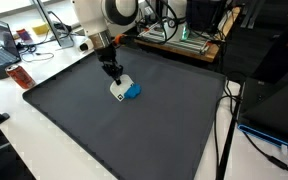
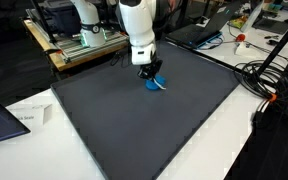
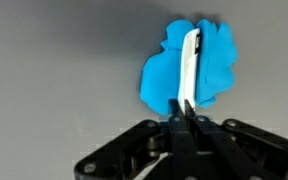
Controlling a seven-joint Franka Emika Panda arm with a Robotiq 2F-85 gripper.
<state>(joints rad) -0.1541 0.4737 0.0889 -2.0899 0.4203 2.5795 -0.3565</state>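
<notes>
Here, on the dark mat [image 1: 134, 130] that covers the white table [image 1: 44, 130], my gripper [image 3: 184, 112] is clenched. In the wrist view its 2 fingers [image 3: 174, 128] meet with no gap to spare on the near end of a white strip [image 3: 191, 60]. The strip runs away from the camera across a crumpled blue piece [image 3: 214, 60]. I judge that the thin edge was chosen because it is the only part narrow and stiff enough for such a tight pinch. The blue body looks too soft and broad to hold squarely.

Both exterior views show 1 arm standing almost straight down over the pair. The wrist is low and the blue piece [image 2: 156, 84] is at or just off the mat's surface. I cannot tell which, since the gripper hides the underside. The white part [image 1: 118, 91] shows just beside the blue on the side nearer that camera.

The pair lies toward the mat's far half, with open mat on every side. That likely explains the vertical approach, as nothing stands near enough to crowd the fingers.

Around the mat the clutter sits well apart. There is a laptop [image 1: 4, 45] and a red object [image 1: 20, 76] at an edge of the table, and cables [image 2: 269, 75] trail along another.
</notes>
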